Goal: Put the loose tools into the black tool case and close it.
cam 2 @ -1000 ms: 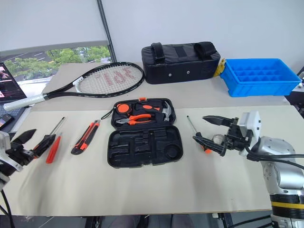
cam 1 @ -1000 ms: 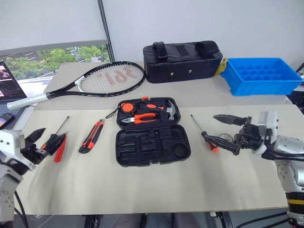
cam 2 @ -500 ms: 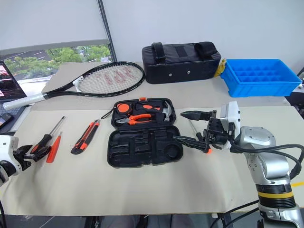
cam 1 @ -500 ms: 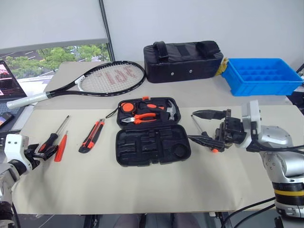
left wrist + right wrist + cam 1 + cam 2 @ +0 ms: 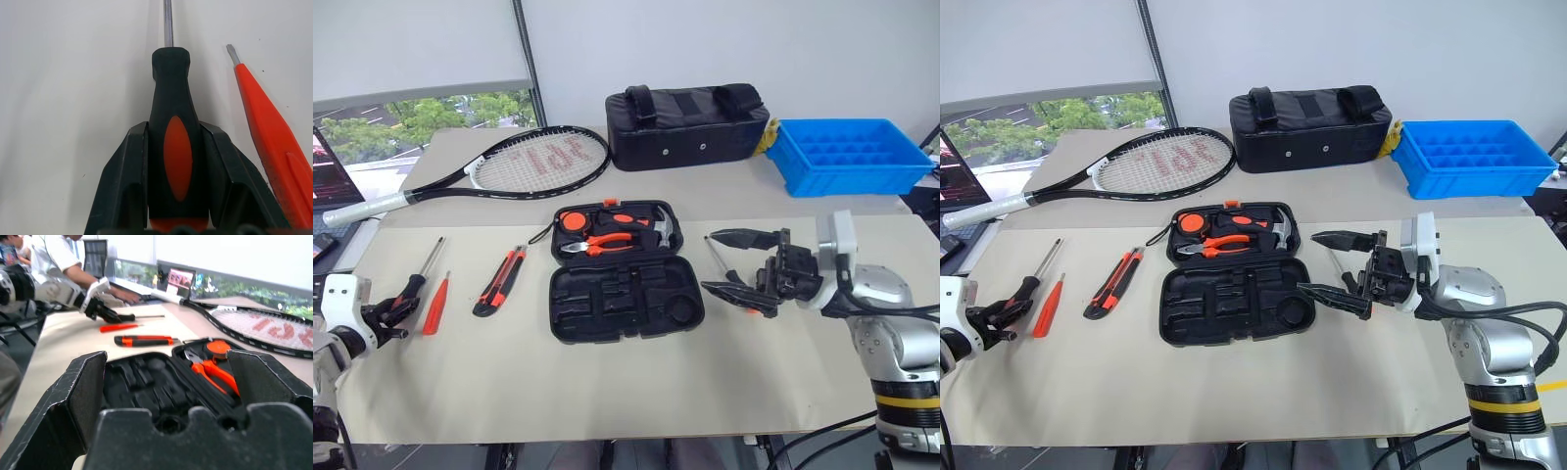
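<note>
The left pincer [image 5: 172, 161] is pressed onto the handle of the black-and-orange screwdriver [image 5: 172, 122] at the near left of the worktop [image 5: 607, 382], a finger on either side; the tool lies flat, its long axis in line with the fingers and its shaft pointing away from the robot. Just beside it lies the thin orange screwdriver [image 5: 436, 304], roughly parallel, and the utility knife [image 5: 501, 281] is further towards the centre. The black tool case [image 5: 625, 284] lies open at the middle of the worktop, so the held tool must travel rightward to reach it. The right pincer [image 5: 739, 262] hovers spread and empty beside the case, above another screwdriver [image 5: 729, 271], and is the nearer arm to it. The worktop is pale and matt; further back lie a tennis racket [image 5: 529, 157], a black fabric bag [image 5: 690, 110] and a blue bin [image 5: 852, 155], with a window behind.
</note>
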`<action>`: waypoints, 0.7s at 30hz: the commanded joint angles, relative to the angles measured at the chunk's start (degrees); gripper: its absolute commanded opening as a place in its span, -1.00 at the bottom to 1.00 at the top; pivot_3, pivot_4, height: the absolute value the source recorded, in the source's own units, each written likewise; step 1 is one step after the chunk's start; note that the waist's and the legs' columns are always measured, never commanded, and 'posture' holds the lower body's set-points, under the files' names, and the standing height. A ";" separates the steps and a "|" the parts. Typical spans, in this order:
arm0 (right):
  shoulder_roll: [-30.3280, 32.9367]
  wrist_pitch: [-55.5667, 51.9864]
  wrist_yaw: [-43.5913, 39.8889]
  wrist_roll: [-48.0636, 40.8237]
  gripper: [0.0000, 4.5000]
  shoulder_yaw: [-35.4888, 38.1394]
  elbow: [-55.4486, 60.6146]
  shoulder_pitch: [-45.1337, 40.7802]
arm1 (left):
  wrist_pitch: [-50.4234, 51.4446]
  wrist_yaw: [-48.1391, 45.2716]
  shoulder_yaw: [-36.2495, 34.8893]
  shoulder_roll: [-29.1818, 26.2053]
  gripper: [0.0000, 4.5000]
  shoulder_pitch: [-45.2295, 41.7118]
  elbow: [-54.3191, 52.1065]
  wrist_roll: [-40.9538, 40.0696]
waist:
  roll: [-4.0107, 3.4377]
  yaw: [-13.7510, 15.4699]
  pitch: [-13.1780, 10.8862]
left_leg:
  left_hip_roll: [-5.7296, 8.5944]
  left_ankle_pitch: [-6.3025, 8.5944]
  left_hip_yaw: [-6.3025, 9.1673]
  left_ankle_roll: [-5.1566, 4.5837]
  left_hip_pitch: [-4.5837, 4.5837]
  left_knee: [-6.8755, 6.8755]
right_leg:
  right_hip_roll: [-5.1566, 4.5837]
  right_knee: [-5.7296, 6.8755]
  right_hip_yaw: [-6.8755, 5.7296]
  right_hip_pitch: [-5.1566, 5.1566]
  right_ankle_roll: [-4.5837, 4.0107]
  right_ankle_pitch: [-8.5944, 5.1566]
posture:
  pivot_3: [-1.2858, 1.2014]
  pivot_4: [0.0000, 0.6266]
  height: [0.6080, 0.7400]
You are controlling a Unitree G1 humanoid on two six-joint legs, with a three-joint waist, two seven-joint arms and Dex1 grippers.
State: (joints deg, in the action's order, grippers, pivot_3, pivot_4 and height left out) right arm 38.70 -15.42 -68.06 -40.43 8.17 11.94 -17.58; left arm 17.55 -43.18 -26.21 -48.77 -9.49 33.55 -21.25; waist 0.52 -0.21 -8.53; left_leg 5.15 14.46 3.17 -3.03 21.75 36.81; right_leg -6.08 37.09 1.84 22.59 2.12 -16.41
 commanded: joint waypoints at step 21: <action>2.94 -0.71 1.35 0.02 1.00 5.22 1.00 2.97 | -8.99 -14.11 27.49 2.60 -0.56 -15.70 -33.49 10.29 | 0.33 0.26 0.08 | 0.01 -0.07 0.01 0.09 0.30 0.11 | 0.08 0.04 0.00 -0.02 -0.02 0.02 | 0.03 -0.52 1.00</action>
State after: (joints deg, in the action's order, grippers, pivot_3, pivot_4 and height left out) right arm 41.07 -17.58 -67.42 -40.58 10.35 11.03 -15.59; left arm 10.78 -58.08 -1.01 -46.31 -23.29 2.40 -14.31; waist 0.86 0.05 -8.45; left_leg 5.16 14.39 3.17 -2.95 22.11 36.94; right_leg -5.99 37.13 1.85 22.60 2.10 -16.39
